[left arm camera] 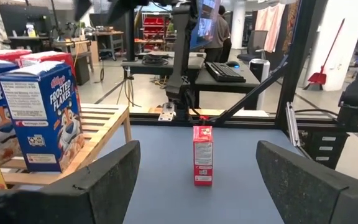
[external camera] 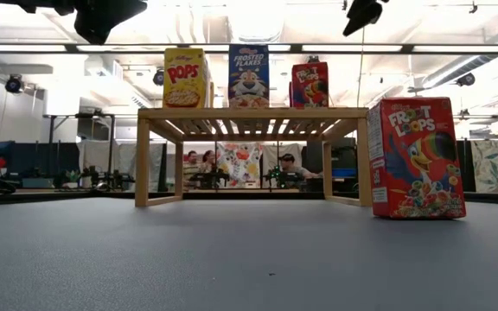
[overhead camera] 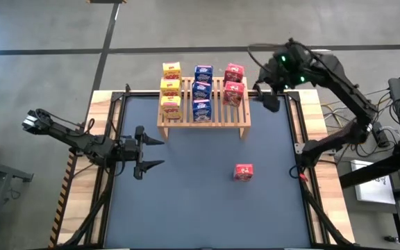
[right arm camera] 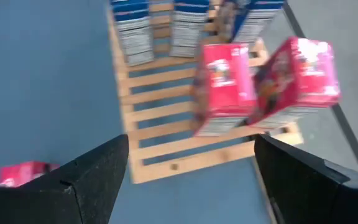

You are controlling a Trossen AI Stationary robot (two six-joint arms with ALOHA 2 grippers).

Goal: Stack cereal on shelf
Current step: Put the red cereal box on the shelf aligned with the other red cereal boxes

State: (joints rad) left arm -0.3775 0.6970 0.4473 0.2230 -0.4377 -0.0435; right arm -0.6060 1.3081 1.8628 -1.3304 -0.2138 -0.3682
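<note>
A wooden slatted shelf (overhead camera: 204,111) stands at the far middle of a dark desk (overhead camera: 186,201), and everything here is placed relative to that shelf.

Off the shelf's left front corner, the left gripper (overhead camera: 151,153) hovers high over the desk with its jaws spread wide and nothing between them. Its wrist view looks between those jaws across the desk.

On the shelf's left end stand three yellow cereal boxes (overhead camera: 170,89) in a row running front to back. Just beside them, along the middle of the shelf, stand three blue cereal boxes (overhead camera: 201,91) in a matching row. On the shelf's right end stand only two red cereal boxes (overhead camera: 233,84), one behind the other, at the middle and back, with bare slats in front of them.

A third red cereal box (overhead camera: 243,172) stands upright on the desk, well in front of the shelf's right end and apart from both arms.

Just past the shelf's right end, near its back corner, the right gripper (overhead camera: 269,101) hangs above the desk. Its jaws are released and wide apart, empty, and its wrist view looks down on the two red boxes.
</note>
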